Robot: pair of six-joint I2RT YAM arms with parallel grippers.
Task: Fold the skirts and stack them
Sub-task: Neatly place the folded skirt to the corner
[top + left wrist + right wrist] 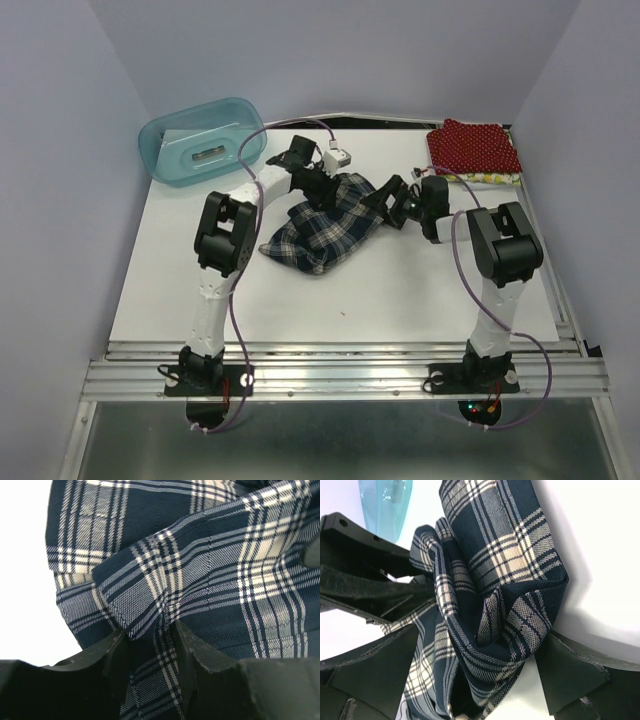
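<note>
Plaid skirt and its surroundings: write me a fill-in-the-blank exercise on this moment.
The left gripper is shut on the navy skirt, whose pattern is ___.
The red dotted skirt lies at the table's far ___ corner.
The teal tub stands at the far ___ corner.
Missing: plaid; right; left.

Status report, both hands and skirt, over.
Left hand shut on plaid skirt. Right hand open, straddling its bunched cloth. Skirt crumpled mid-table, unfolded. Nothing blocking.
</note>
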